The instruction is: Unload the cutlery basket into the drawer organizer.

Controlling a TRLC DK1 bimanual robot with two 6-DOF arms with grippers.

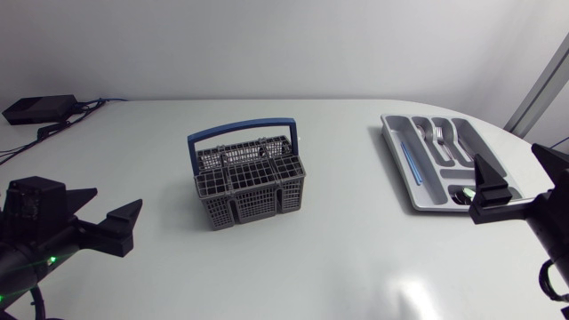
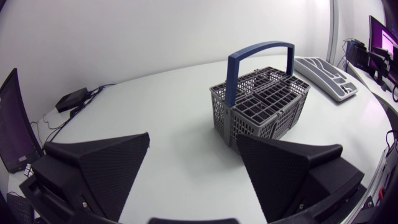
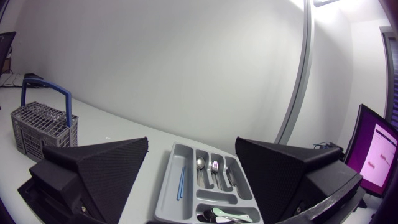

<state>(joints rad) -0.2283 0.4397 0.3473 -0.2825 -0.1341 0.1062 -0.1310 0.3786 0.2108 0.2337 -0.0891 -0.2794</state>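
Tabletop (image 1: 356, 258) seen from the head view is white and largely bare, its far-right edge curving round just behind the drawer organizer (image 1: 421, 203). The cutlery basket (image 1: 253, 191) stands upright near the middle, well apart from both arms and every edge, with open surface on all sides. Its long axis runs left to right, the right end turned slightly away, and the blue handle (image 1: 240, 133) arches along that same axis. The organizer lies well to the basket's right, its long axis running far to near and slanting rightward. A spoon and a fork lie along its middle slots and a blue stick (image 1: 409, 160) along the slot nearest the basket. The left gripper (image 1: 118, 196) sits at the near left, fingers spread and holding nothing. The right gripper (image 1: 507, 153) sits by the organizer's near end. A black box (image 1: 36, 108) with cables rests at the far-left corner.

In the left wrist view, the fingers stand wide apart; the basket is ahead of them, untouched, with the organizer beyond it.

In the right wrist view, these fingers are likewise spread and empty. The organizer lies ahead between them, lengthwise away from the gripper, and the basket stands well off to one side.
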